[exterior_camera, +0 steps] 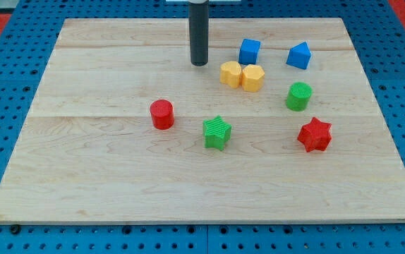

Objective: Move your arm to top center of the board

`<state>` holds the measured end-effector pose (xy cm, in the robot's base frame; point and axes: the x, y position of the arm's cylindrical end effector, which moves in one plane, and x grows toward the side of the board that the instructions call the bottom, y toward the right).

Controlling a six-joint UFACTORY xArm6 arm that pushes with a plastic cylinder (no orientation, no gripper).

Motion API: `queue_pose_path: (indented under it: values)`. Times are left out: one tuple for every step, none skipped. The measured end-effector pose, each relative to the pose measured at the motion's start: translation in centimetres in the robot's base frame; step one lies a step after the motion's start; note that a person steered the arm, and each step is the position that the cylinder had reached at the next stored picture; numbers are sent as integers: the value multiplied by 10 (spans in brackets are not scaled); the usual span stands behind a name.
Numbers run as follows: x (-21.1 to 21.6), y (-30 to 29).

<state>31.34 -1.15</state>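
In the camera view, the tip (200, 64) rests on the board (104, 162) near the top centre, just left of the yellow block (231, 73). The move looks nearly done (a short slide toward the view's top remains). The rod stands upright, its long axis vertical. There is no claw, only the rod.
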Motion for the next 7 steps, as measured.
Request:
queue_pose_path:
  values:
    - [-1,-5]
    - [0,-10]
    - [-11,13]
    - [-24,51]
    - [-35,61]
    - [-63,44]
    - [-87,53]
